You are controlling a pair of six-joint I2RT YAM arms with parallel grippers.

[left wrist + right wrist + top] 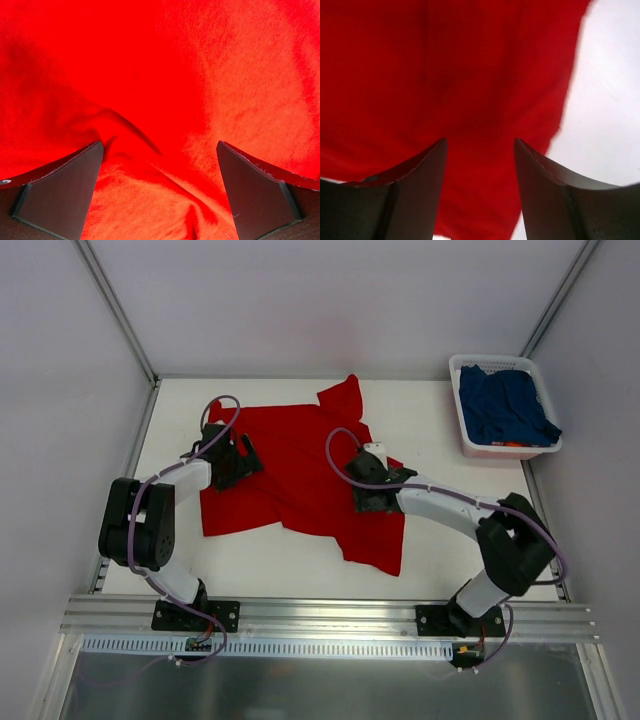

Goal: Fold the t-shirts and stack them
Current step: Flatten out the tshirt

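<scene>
Left pincer [243,455] of mine hangs low over the left part of the red t-shirt [300,465], and in my left wrist view the pincer [160,145] stands wide open, its dark fingers [65,185] far apart at the two lower corners. The red t-shirt [200,75] fills that whole view; a soft ridge of cloth runs slantwise between my fingers, but they do not close on it and I hold nothing there

My right pincer [366,498] is down over the right part of the same shirt, near its right edge. In the right wrist view this pincer [480,142] is open to a middling gap, its fingers [420,185] apart with the red t-shirt [445,65] lying under and between them, not pinched. Bare white table [610,100] shows to the right of the cloth's edge

From above, the red shirt lies spread and rumpled across the middle of the table [420,420], one sleeve reaching toward the far side and a lower corner trailing toward my right arm's side. The navy blue t-shirt [505,405] sits bunched inside the white basket [462,365] at the far right corner, well apart from both my pincers
</scene>
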